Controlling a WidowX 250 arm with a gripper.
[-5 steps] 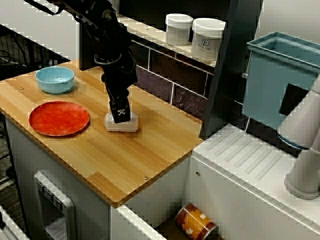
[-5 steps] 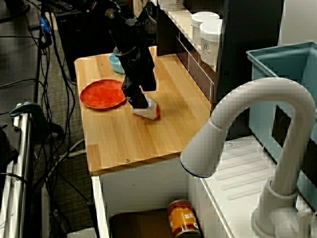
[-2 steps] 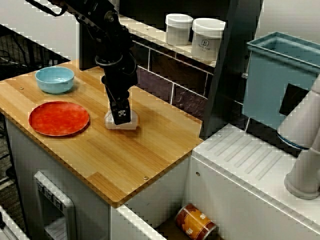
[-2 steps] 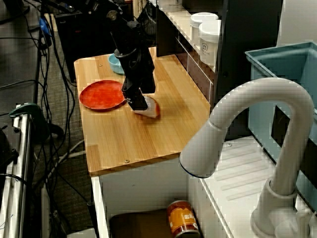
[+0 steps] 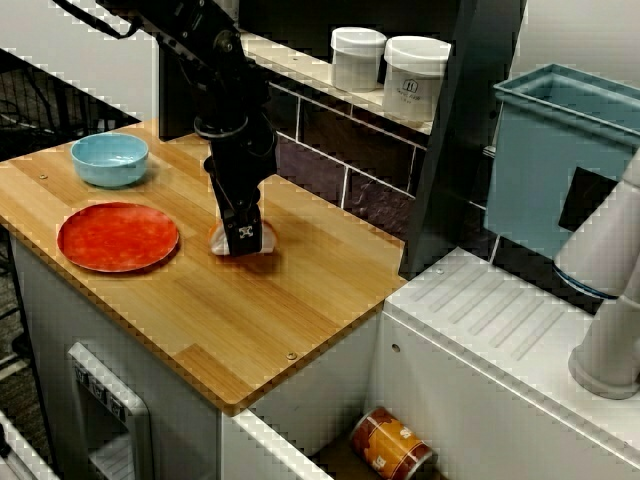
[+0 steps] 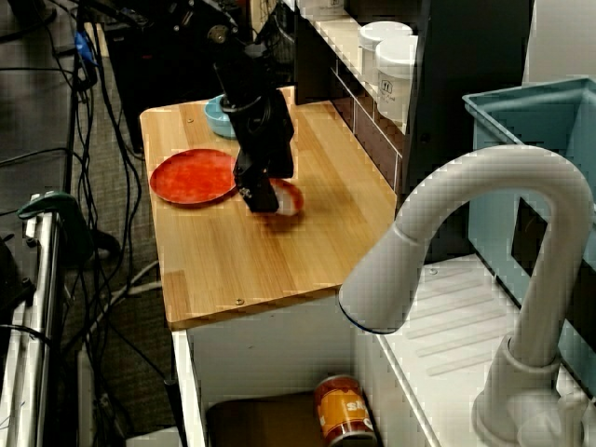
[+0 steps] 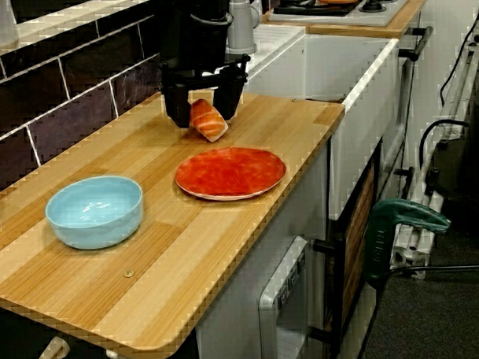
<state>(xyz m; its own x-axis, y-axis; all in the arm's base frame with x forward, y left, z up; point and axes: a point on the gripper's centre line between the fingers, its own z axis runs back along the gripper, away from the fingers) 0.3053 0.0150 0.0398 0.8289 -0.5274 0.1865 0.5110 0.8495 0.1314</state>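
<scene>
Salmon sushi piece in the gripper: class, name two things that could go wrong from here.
1. The salmon sushi piece sits tilted in the gripper, seemingly pinched near one end, so it could slip out and tumble onto the wooden counter.
2. The red plate lies close beside it; a low sideways move might knock its rim.

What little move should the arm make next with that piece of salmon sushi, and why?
Probably a short straight lift. The gripper is closed around the sushi piece, which hangs tilted with its lower end at or just above the wooden counter, close to the red plate. Rising first would likely keep it from dragging on the wood or clipping the plate's rim.
</scene>
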